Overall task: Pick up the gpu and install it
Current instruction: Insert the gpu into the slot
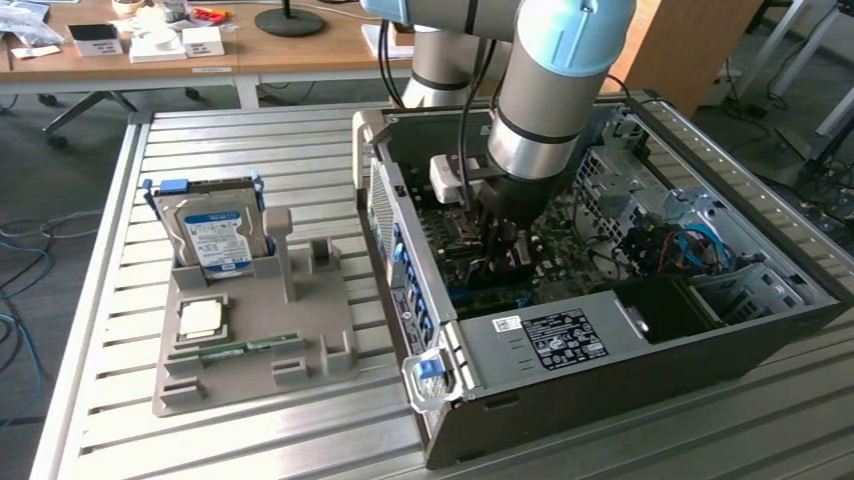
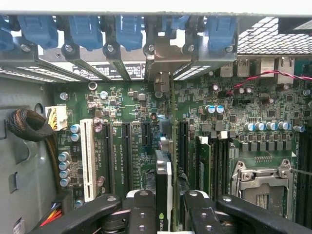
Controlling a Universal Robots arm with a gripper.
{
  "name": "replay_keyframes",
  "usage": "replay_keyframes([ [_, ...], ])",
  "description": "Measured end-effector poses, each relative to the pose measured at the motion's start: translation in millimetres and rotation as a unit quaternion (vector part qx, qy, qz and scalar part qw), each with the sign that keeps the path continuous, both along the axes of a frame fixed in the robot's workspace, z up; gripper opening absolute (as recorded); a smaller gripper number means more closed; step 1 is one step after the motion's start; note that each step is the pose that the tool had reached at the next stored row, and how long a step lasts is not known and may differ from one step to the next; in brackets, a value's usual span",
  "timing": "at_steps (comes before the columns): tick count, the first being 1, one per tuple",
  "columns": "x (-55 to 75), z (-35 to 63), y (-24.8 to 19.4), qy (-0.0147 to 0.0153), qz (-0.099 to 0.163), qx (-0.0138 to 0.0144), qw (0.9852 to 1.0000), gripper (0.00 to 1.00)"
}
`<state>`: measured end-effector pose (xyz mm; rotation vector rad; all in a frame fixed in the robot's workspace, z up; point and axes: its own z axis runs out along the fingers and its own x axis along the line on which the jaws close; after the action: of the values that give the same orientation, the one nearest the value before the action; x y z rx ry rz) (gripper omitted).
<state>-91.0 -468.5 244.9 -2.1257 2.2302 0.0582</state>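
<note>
Black fingers [image 2: 141, 214] of the gripper [image 2: 163, 214] sit closest to the wrist camera, clamped on the gpu [image 2: 163, 190], a thin card seen edge-on and standing upright over the green motherboard [image 2: 131, 131] among its expansion slots, one of them white [image 2: 87, 158]. The card's far end reaches toward the row of blue clips [image 2: 129, 29] at the case's rear wall.

From the exterior view, the arm [image 1: 547, 90] reaches straight down into the open computer case [image 1: 601, 330], which lies on its side on the exterior view's right. On that view's left, well apart from the case, a grey holder tray [image 1: 247, 375] carries a hard drive [image 1: 214, 235] with a blue label standing upright, a small square chip [image 1: 200, 318] and a narrow green RAM stick [image 1: 247, 347].

Everything rests on a slatted metal table [image 1: 107, 300]. Behind it a wooden desk [image 1: 267, 50] holds small boxes and a round lamp base [image 1: 290, 20]; cables [image 1: 20, 250] trail on the grey floor.
</note>
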Motion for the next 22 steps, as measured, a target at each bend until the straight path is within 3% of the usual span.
replay_keyframes([
  [9, -0.5, -0.5, 0.2, -0.0001, -0.001, 0.0006, 1.0000, 0.27],
  [15, -0.1, 0.0, 0.0, 0.0001, 0.000, 0.0001, 1.0000, 0.57],
  [17, -0.1, 0.0, 0.0, 0.0001, 0.000, 0.0000, 1.0000, 0.57],
  [18, -0.1, 0.0, 0.0, 0.0001, 0.000, 0.0001, 1.0000, 0.63],
  [22, -0.1, 2.1, 0.0, 0.0001, 0.000, 0.0000, 1.0000, 0.63],
])
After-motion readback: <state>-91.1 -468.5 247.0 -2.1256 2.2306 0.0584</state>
